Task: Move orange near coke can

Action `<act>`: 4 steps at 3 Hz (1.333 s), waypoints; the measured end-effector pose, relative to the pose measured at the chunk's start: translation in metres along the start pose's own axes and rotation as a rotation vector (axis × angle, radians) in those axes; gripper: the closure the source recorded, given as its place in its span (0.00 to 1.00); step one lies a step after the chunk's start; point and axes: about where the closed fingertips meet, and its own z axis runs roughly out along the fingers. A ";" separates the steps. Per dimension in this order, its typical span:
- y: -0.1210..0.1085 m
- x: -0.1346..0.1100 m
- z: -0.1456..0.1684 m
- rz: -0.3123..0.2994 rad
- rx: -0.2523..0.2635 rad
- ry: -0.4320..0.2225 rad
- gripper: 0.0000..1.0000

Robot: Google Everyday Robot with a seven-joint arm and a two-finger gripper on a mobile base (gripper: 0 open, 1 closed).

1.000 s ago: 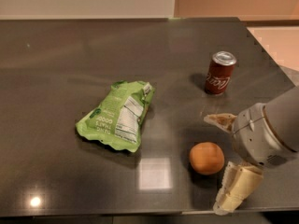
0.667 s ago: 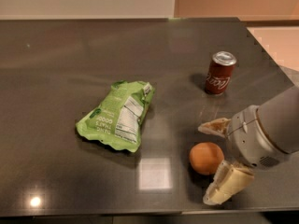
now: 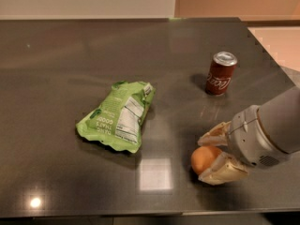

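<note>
Claw at front right of tabletop, fingers spread to either side of the orange. Near finger is against the fruit, far finger just beside it. Orange rests on the tabletop near the front edge. Coke can stands upright behind it, apart. Green chip bag lies flat to the left.

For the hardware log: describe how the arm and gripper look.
The gripper, front right beside the orange, has two cream wedge-shaped fingers on a rounded pale-grey wrist housing. The arm behind it is a smooth grey cylinder. A thin cable shows on the housing.
</note>
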 end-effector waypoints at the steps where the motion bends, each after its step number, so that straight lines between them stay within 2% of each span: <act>1: -0.020 0.003 -0.015 0.043 0.050 0.007 0.88; 2: -0.052 0.009 -0.038 0.109 0.117 0.010 1.00; 4: -0.114 0.020 -0.063 0.191 0.197 -0.022 1.00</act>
